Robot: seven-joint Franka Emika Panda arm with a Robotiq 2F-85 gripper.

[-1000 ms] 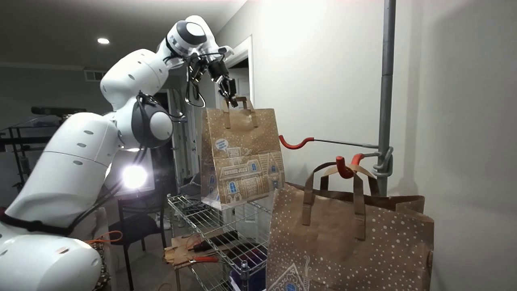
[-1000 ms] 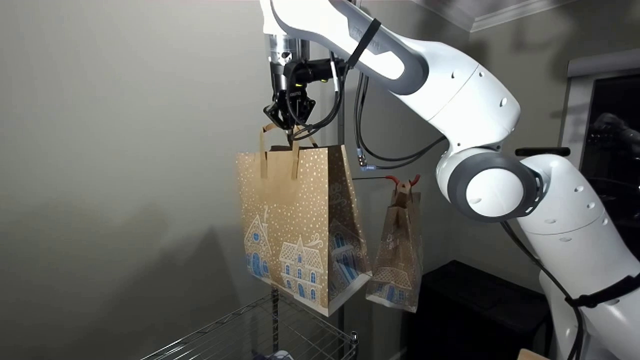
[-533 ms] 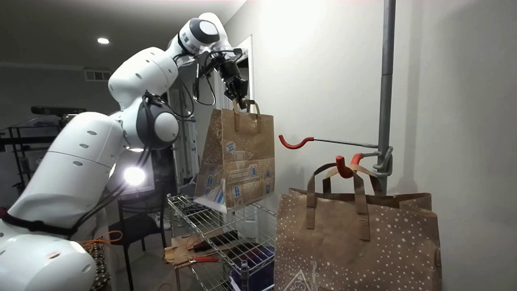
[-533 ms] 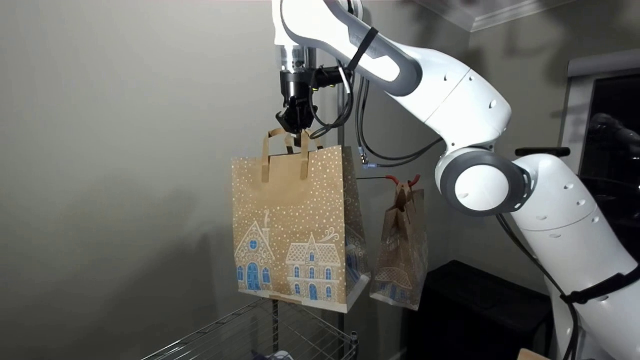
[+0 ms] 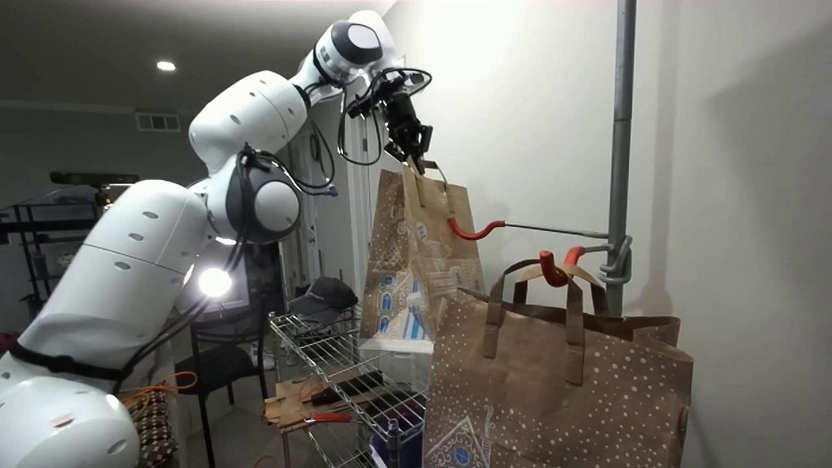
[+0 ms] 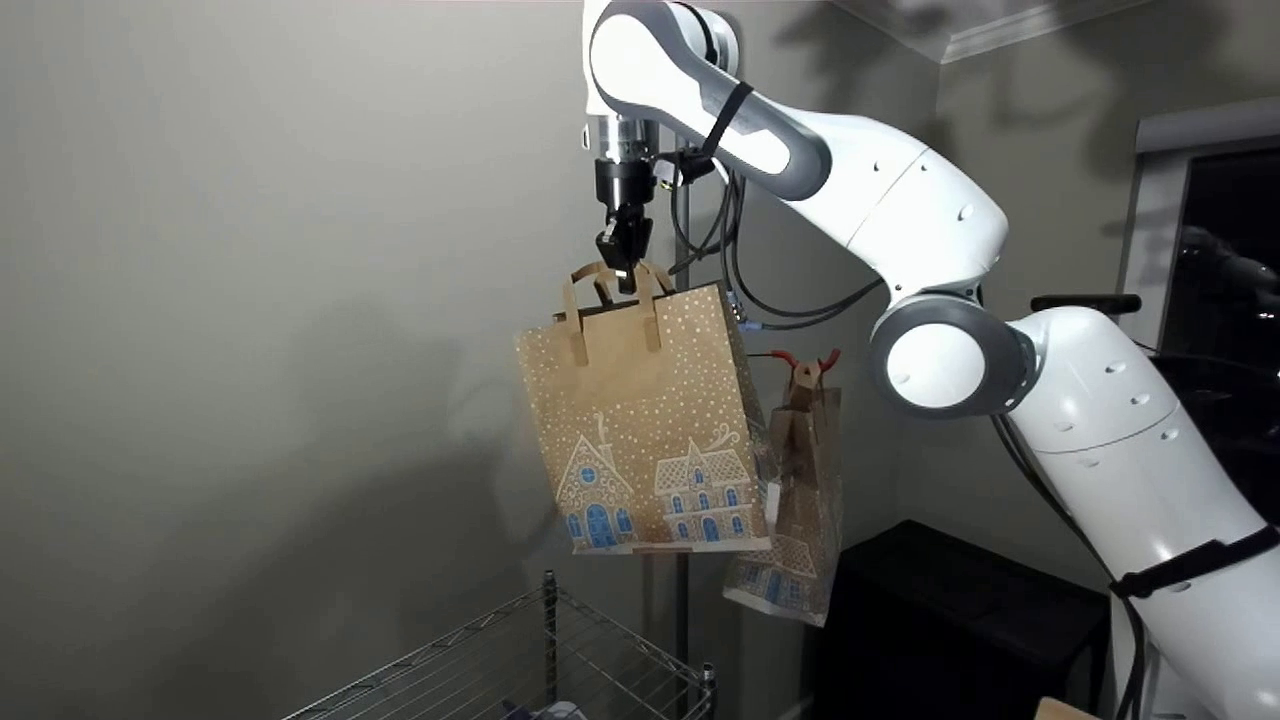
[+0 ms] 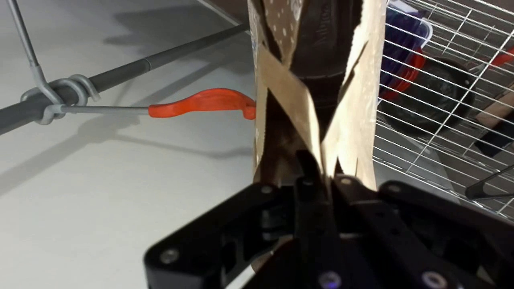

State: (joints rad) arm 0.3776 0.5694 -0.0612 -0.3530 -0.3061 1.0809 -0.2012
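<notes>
My gripper [image 7: 327, 180] is shut on the paper handles [image 7: 291, 96] of a brown paper bag, which hangs below it. The bag has white dots and printed houses; it shows in both exterior views [image 5: 390, 260] [image 6: 640, 410]. Its open top [image 7: 357, 108] faces the wrist camera. The gripper also shows above the bag in both exterior views [image 5: 417, 166] [image 6: 627, 280]. A red-tipped hook [image 5: 478, 233] overlaps the bag's edge in an exterior view. In the wrist view the red tip [image 7: 200, 103] is right beside the bag; whether they touch I cannot tell.
A grey pole [image 5: 623, 130] bears the hooks. Another red hook [image 5: 556, 273] holds another brown bag [image 5: 565, 409], also seen in an exterior view [image 6: 790, 500]. A wire shelf [image 6: 430, 655] stands below, with a dark cap [image 5: 325, 296] on it. A wall is close by.
The gripper has carried the bag to the right in both exterior views, towards the red hook. The bag has turned and swings at an angle. The other hanging bag sways slightly. The cap has come into view.
</notes>
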